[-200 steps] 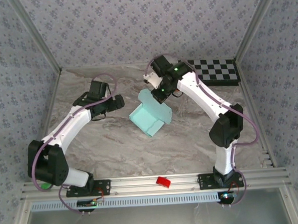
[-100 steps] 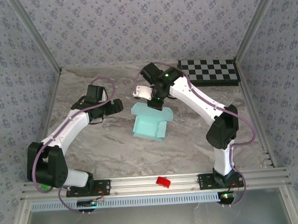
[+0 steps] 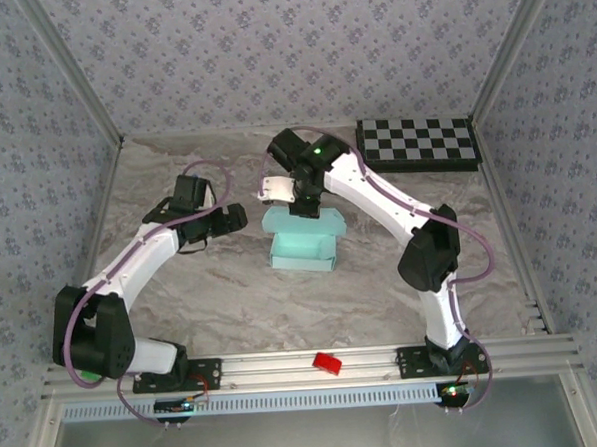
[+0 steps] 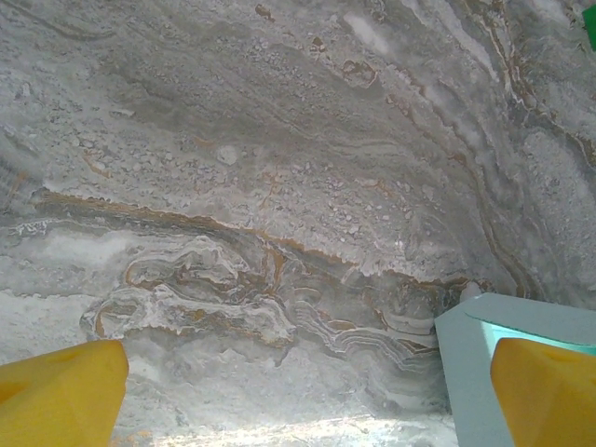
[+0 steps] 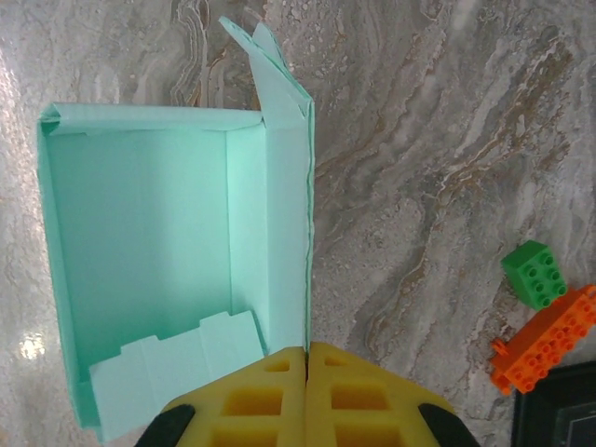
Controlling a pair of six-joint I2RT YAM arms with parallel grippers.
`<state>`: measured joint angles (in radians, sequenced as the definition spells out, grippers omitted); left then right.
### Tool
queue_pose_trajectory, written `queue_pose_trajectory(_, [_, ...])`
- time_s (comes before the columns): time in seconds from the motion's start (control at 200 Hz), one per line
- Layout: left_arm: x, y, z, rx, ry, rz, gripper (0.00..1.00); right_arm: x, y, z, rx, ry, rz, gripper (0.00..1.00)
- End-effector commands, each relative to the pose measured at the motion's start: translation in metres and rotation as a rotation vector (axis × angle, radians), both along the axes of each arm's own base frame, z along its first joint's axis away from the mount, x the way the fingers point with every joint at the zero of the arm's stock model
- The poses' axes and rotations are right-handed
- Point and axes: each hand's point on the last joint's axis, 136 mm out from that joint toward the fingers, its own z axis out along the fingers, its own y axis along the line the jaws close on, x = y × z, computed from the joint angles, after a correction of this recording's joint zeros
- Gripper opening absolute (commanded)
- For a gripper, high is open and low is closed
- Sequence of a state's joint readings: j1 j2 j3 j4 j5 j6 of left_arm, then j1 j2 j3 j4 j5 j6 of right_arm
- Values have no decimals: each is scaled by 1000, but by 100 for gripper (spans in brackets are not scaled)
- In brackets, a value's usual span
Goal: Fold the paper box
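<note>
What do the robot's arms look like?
The left arm and right arm are white with black joints and looping purple cables. The left end effector and right end effector have blocky yellow fingers. A green light glows on the right arm.

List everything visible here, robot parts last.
paper box: one, pale aqua, table centre, open-topped
checkerboard: one, black-and-white, table's far right
green brick: one, green, on the table, apart from the box
orange brick: one, orange, next to the green brick
red object: one, red, on the near rail
table: one, grey marbled, underneath everything
left pincer: one, yellow, open, left of the box
right pincer: one, yellow, shut on the box's wall
</note>
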<state>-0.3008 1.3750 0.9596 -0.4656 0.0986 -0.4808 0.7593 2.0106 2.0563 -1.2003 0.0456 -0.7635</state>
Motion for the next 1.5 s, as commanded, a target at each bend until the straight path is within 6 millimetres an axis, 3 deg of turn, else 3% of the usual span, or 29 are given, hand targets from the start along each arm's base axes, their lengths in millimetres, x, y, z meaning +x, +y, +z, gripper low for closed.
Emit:
queue_pose_trajectory(0.0, [3, -3, 10, -37, -29, 1, 99, 3, -1, 10, -46, -60, 105, 3])
queue_pose_trajectory(0.395, [4, -6, 9, -49, -23, -2, 99, 17, 8, 19, -54, -159, 138, 8])
queue_pose_trajectory(0.635, [4, -7, 8, -53, -16, 1, 99, 18, 11, 19, -39, -158, 145, 26])
queue_pose_trajectory(0.695, [4, -7, 7, -54, -15, 0, 99, 20, 11, 21, -35, -166, 130, 34])
queue_pose_trajectory(0.945, [1, -8, 11, -60, -22, -12, 99, 37, 10, 65, 106, -281, -14, 60])
queue_pose_trajectory(1.099, [-1, -10, 15, -65, -35, -35, 98, 42, 2, 97, 233, -347, -143, 62])
queue_pose_trajectory(1.219, [0, -12, 20, -45, -67, -76, 94, 44, -19, 121, 384, -345, -324, 62])
queue_pose_trajectory(1.329, [5, -11, 28, -6, -106, -115, 91, 39, -52, 134, 527, -289, -533, 63])
queue_pose_trajectory(1.434, [12, -14, 37, 20, -169, -178, 91, 26, -89, 123, 622, -201, -738, 65])
queue_pose_trajectory(1.499, [11, -33, 38, -4, -251, -341, 90, 15, -115, 110, 668, -171, -881, 65])
